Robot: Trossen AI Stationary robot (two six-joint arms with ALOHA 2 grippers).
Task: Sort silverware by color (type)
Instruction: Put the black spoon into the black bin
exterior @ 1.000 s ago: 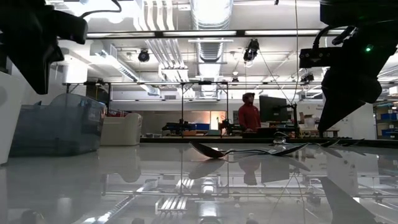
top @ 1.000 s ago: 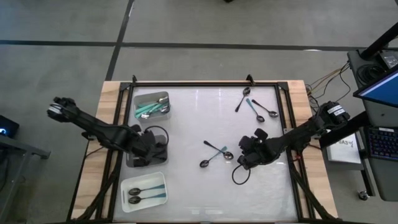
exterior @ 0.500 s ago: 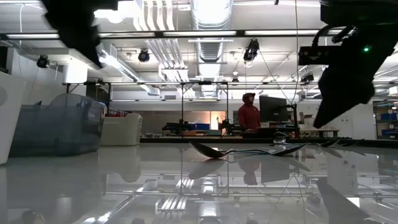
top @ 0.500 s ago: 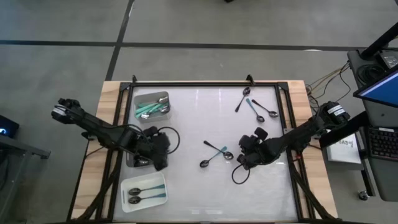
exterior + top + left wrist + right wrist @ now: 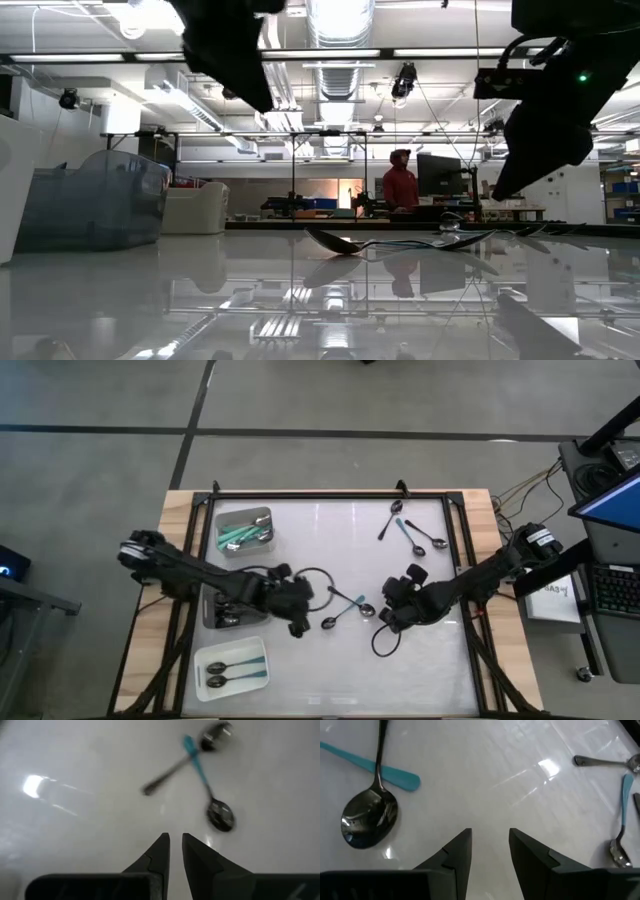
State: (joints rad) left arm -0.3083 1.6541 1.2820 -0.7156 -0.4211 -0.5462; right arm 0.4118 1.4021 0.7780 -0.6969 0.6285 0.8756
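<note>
Lab or workshop: exposed ceiling ducts [image 5: 335, 25], strip lights [image 5: 330, 52], benches with monitors [image 5: 437, 175], storage bins [image 5: 90, 200].

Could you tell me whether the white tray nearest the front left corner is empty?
Not empty: the white tray holds two spoons lying side by side.

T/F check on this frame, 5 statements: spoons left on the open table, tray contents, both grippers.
1. Two crossed spoons, one teal-handled and one all-silver, lie mid-table between the two grippers. True.
2. The left gripper holds a spoon. False: nothing is between its fingers, which stand a narrow gap apart.
3. The far tray holds teal-handled spoons. True.
4. The right gripper is shut on a teal spoon. False: it is open and empty, above the table.
5. The far right corner of the table is bare. False: three more spoons lie there.
</note>
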